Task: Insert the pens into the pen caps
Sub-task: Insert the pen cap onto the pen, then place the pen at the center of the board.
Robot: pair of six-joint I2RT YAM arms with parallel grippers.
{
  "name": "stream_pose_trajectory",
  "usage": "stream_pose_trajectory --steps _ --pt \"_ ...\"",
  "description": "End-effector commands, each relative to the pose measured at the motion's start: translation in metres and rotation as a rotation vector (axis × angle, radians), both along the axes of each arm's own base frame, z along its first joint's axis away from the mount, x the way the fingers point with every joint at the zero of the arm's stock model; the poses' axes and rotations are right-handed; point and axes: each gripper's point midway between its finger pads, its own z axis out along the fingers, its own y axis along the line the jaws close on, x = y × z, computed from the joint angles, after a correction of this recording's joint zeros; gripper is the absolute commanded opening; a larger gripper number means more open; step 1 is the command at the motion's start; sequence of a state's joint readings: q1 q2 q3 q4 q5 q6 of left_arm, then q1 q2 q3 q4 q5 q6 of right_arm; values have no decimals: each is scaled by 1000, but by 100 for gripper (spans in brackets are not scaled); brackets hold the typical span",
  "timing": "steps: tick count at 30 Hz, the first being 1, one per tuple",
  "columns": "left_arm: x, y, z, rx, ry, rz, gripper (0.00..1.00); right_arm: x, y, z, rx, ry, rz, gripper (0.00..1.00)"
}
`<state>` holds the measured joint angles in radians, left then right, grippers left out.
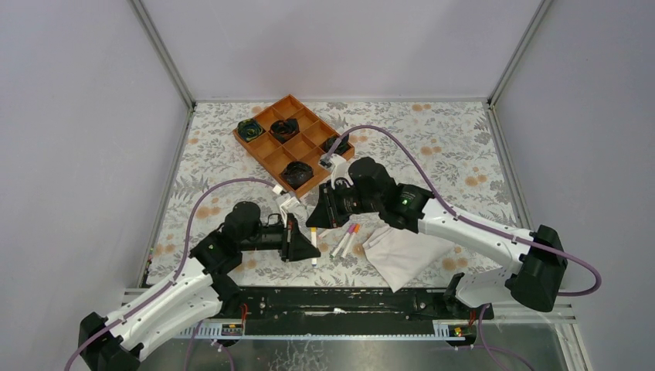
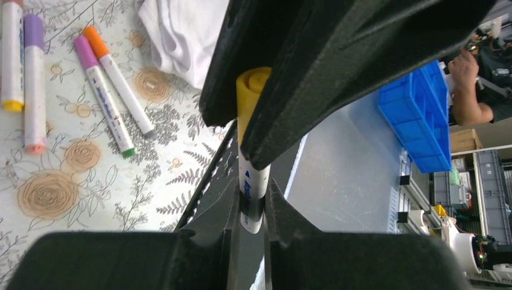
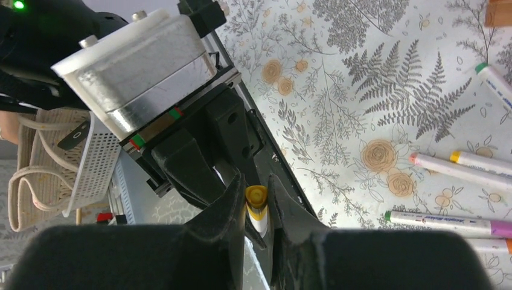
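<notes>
From above: find left tool (image 1: 307, 243) and right tool (image 1: 317, 219) meeting tip to tip well above the desk (image 1: 463, 147), just beside spare pens (image 1: 345, 240). Through left wrist: see left tool pinched shut on the pen (image 2: 253, 181); likely a light, stiff, slick barrel, best gripped mid-barrel. Through right wrist: see right tool (image 3: 256, 208) clamped on the yellow cap (image 3: 256, 194); push straight along the axis.

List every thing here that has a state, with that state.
left claw: shut on held pen
right claw: shut on yellow cap
held pen: gripped between both claws
yellow cap: on the held pen's end
orange-capped pen: capped, lying flat
cloth: crumpled, lying on the table
tray: four compartments filled
</notes>
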<state>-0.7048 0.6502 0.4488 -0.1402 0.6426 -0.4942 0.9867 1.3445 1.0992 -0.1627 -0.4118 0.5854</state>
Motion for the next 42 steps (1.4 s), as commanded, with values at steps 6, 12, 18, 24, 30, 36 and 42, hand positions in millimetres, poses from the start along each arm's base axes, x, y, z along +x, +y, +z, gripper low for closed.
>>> stream_pose_trajectory --steps 6,12,18,24,30,36,42 --pt "90 10 117 -155 -431 344 0 -123 -45 -79 -358 479 201 0" --pt "99 11 102 -94 -414 371 0 -115 -45 -85 -382 446 155 0" --pt "99 14 71 -17 -343 374 0 -88 -41 -71 -363 299 67 0" --pt "93 21 11 23 -120 452 0 -19 -59 -25 -305 105 -199 52" --pt "88 32 -51 113 105 550 1 26 -104 -7 -280 -17 -409 81" --pt "82 40 -103 221 260 604 5 51 -144 -36 -353 -78 -525 95" --pt "83 39 -122 277 295 603 16 67 -156 -63 -328 -44 -562 99"
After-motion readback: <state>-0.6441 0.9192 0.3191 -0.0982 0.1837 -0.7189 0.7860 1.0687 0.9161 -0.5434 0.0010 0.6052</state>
